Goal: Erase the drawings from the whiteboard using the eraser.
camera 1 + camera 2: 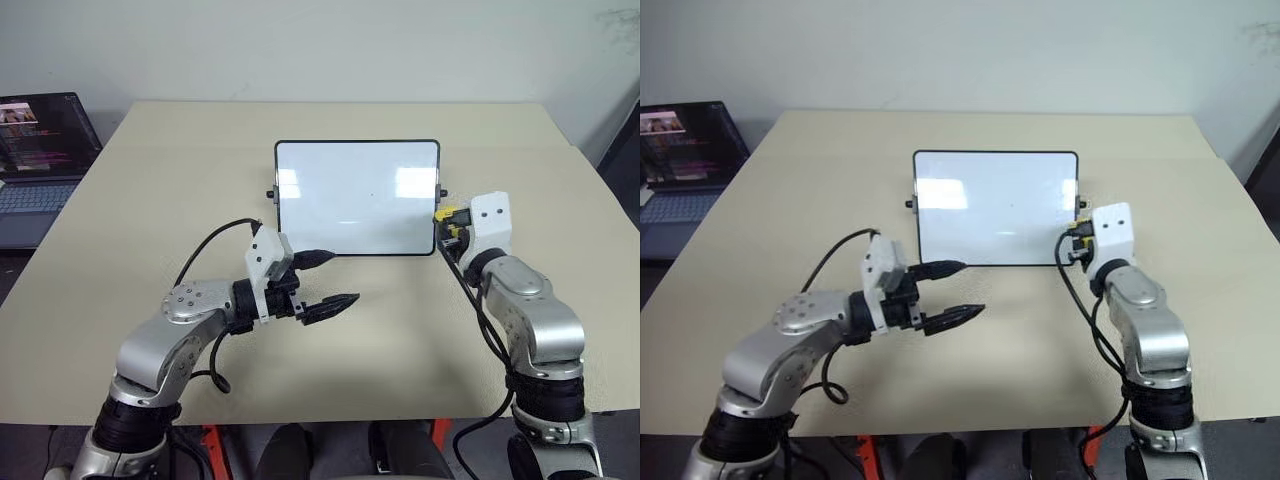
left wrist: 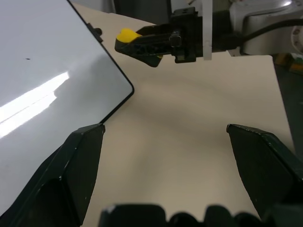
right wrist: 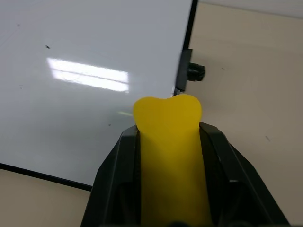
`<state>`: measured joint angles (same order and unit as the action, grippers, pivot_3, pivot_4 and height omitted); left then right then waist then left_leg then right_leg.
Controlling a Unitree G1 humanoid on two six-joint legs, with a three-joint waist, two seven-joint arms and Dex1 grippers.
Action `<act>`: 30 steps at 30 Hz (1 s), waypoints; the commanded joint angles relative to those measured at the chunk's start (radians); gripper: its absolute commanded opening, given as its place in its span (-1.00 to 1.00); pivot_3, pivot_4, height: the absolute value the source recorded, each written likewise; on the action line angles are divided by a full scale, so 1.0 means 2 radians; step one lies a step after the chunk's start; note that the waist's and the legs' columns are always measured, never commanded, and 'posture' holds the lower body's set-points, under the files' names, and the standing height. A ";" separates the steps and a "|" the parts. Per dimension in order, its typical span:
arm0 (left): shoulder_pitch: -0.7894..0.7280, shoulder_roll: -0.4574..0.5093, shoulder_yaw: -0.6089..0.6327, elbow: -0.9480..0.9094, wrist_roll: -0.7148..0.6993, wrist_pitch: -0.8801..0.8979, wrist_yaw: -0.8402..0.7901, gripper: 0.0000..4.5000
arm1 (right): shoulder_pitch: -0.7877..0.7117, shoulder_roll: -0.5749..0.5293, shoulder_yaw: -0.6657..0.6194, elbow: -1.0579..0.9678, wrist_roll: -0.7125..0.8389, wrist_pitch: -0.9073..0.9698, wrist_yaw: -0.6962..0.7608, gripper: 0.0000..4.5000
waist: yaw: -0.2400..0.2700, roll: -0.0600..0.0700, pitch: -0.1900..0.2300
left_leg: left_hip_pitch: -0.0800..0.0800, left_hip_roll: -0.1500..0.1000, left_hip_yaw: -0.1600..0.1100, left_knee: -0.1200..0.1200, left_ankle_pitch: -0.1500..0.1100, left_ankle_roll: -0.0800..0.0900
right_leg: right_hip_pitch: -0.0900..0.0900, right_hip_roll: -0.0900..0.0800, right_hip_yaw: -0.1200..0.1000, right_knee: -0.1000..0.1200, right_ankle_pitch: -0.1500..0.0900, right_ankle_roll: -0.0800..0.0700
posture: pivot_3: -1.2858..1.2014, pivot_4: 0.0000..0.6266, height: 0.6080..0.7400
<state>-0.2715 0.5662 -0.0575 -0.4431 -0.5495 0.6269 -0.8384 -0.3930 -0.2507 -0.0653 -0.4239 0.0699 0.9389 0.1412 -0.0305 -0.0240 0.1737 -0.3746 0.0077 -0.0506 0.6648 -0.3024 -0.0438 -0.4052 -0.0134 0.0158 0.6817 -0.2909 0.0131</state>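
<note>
**Eraser held at the whiteboard's right edge**

The whiteboard [image 1: 357, 197] stands upright near the middle of the beige tabletop [image 1: 150, 200], its glossy face showing window reflections and a few tiny dark specks (no legible drawings can be made out). The right pincer [image 1: 447, 222] is closed on the yellow eraser [image 3: 169, 156], which bulges out between its black fingers; it sits just beside the whiteboard's right edge, near the small black knob [image 3: 195, 72] on the frame. The left pincer [image 1: 328, 282] stands open, fingers spread wide, over the tabletop just off the whiteboard's lower-left corner, holding nothing. A laptop [image 1: 35, 160] sits well to the left of the whiteboard, beyond the tabletop's edge.
</note>
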 commanded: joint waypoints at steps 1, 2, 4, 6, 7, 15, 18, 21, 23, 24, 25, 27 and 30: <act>-0.011 0.009 -0.001 -0.005 -0.010 -0.004 -0.018 1.00 | 0.016 -0.005 -0.025 -0.033 0.001 0.021 -0.009 -0.42 | 0.000 0.000 0.000 | 0.000 0.000 0.000 0.000 0.000 0.000 | 0.000 0.000 0.000 0.000 0.000 0.000 | 0.03 -0.52 1.00; -0.013 0.012 -0.003 -0.002 -0.009 -0.005 -0.025 1.00 | 0.023 -0.005 -0.031 -0.034 0.002 0.023 -0.011 -0.42 | 0.000 0.000 0.000 | 0.000 0.000 0.000 0.000 0.000 0.000 | 0.000 0.000 0.000 0.000 0.000 0.000 | 0.03 -0.52 1.00; -0.014 0.015 -0.005 0.003 -0.005 -0.009 -0.033 1.00 | 0.034 -0.004 -0.037 -0.037 0.003 0.023 -0.012 -0.42 | 0.000 0.000 0.000 | 0.000 0.000 0.000 0.000 0.000 0.000 | 0.000 0.000 0.000 0.000 0.000 0.000 | 0.03 -0.52 1.00; -0.016 0.018 -0.008 0.007 -0.002 -0.012 -0.038 1.00 | 0.049 -0.006 -0.043 -0.037 0.002 0.023 -0.013 -0.42 | 0.000 0.000 0.000 | 0.000 0.000 0.000 0.000 0.000 0.000 | 0.000 0.000 0.000 0.000 0.000 0.000 | 0.03 -0.52 1.00; -0.017 0.018 -0.008 0.009 -0.001 -0.014 -0.040 1.00 | 0.056 -0.005 -0.048 -0.036 0.002 0.023 -0.014 -0.42 | 0.000 0.000 0.000 | 0.000 0.000 0.000 0.000 0.000 0.000 | 0.000 0.000 0.000 0.000 0.000 0.000 | 0.03 -0.52 1.00; -0.026 0.016 -0.015 0.025 0.010 -0.027 -0.050 1.00 | 0.072 -0.001 -0.057 -0.029 0.004 0.021 -0.020 -0.42 | 0.000 0.000 0.000 | 0.000 0.000 0.000 0.000 0.000 0.000 | 0.000 0.000 0.000 0.000 0.000 0.000 | 0.03 -0.52 1.00; -0.026 0.015 -0.015 0.023 0.012 -0.028 -0.049 1.00 | 0.070 0.007 -0.055 -0.023 0.007 0.019 -0.021 -0.42 | 0.000 0.000 0.000 | 0.000 0.000 0.000 0.000 0.000 0.000 | 0.000 0.000 0.000 0.000 0.000 0.000 | 0.03 -0.52 1.00; -0.022 0.016 -0.014 0.020 0.012 -0.028 -0.048 1.00 | 0.064 0.015 -0.052 -0.014 0.007 0.016 -0.023 -0.42 | 0.000 0.000 0.000 | 0.000 0.000 0.000 0.000 0.000 0.000 | 0.000 0.000 0.000 0.000 0.000 0.000 | 0.03 -0.52 1.00; -0.020 0.017 -0.013 0.018 0.013 -0.029 -0.047 1.00 | 0.062 0.019 -0.050 -0.009 0.005 0.013 -0.024 -0.42 | 0.000 0.000 0.000 | 0.000 0.000 0.000 0.000 0.000 0.000 | 0.000 0.000 0.000 0.000 0.000 0.000 | 0.03 -0.52 1.00; -0.020 0.017 -0.012 0.017 0.013 -0.029 -0.045 1.00 | 0.061 0.021 -0.049 -0.006 0.005 0.012 -0.025 -0.42 | 0.000 0.000 0.000 | 0.000 0.000 0.000 0.000 0.000 0.000 | 0.000 0.000 0.000 0.000 0.000 0.000 | 0.03 -0.52 1.00; -0.020 0.017 -0.011 0.017 0.013 -0.029 -0.043 1.00 | 0.060 0.022 -0.048 -0.004 0.004 0.010 -0.026 -0.42 | 0.000 0.000 0.000 | 0.000 0.000 0.000 0.000 0.000 0.000 | 0.000 0.000 0.000 0.000 0.000 0.000 | 0.03 -0.52 1.00; -0.018 0.018 -0.010 0.015 0.012 -0.029 -0.041 1.00 | 0.061 0.023 -0.048 0.001 0.004 0.007 -0.026 -0.42 | 0.000 0.000 0.000 | 0.000 0.000 0.000 0.000 0.000 0.000 | 0.000 0.000 0.000 0.000 0.000 0.000 | 0.03 -0.52 1.00; -0.012 0.021 -0.008 0.010 0.011 -0.029 -0.039 1.00 | 0.063 0.023 -0.046 0.008 0.004 0.000 -0.025 -0.42 | 0.000 0.000 0.000 | 0.000 0.000 0.000 0.000 0.000 0.000 | 0.000 0.000 0.000 0.000 0.000 0.000 | 0.03 -0.52 1.00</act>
<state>-0.3013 0.5973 -0.0925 -0.3869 -0.5247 0.5829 -0.9224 -0.2574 -0.2027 -0.1585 -0.3925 0.0719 0.9686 0.0928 -0.0308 -0.0239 0.1737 -0.3744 0.0077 -0.0503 0.6648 -0.3024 -0.0437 -0.4051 -0.0129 0.0163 0.6819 -0.2910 0.0130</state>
